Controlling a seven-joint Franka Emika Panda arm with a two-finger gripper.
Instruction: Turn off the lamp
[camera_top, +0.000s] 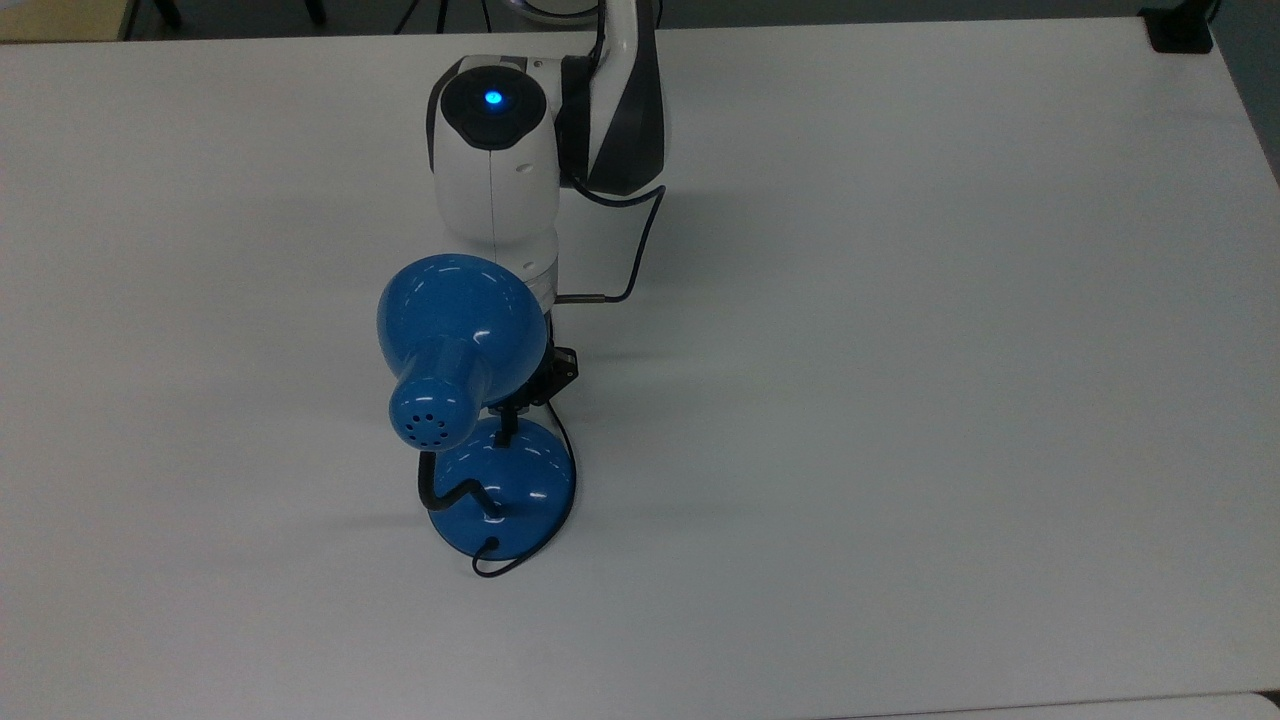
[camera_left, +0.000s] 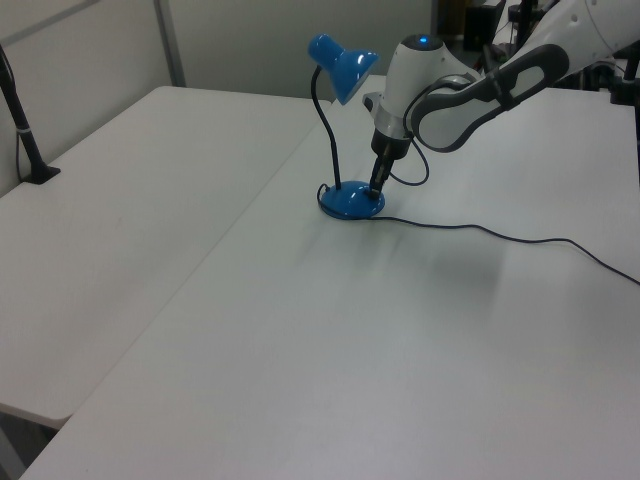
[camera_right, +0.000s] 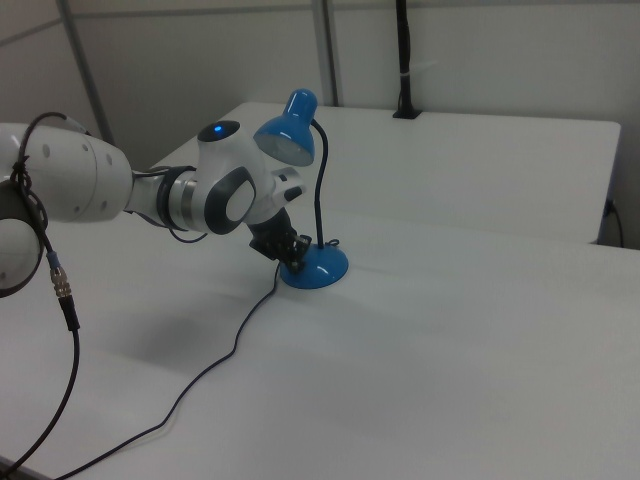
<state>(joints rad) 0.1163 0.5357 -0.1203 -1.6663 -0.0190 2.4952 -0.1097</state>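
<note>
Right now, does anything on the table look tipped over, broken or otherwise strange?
Nothing stands out. The lamp stands upright on its round base, its cord trails loosely across the white table, and the hand is down at the base.

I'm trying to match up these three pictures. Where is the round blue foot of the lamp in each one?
Top view: the lamp's base sits left of centre, below the blue shade.
Left view: the base is just above centre.
Right view: the base lies near the middle, slightly left.
Shared landmark: the gripper comes down onto the base, on the arm's side.
</note>
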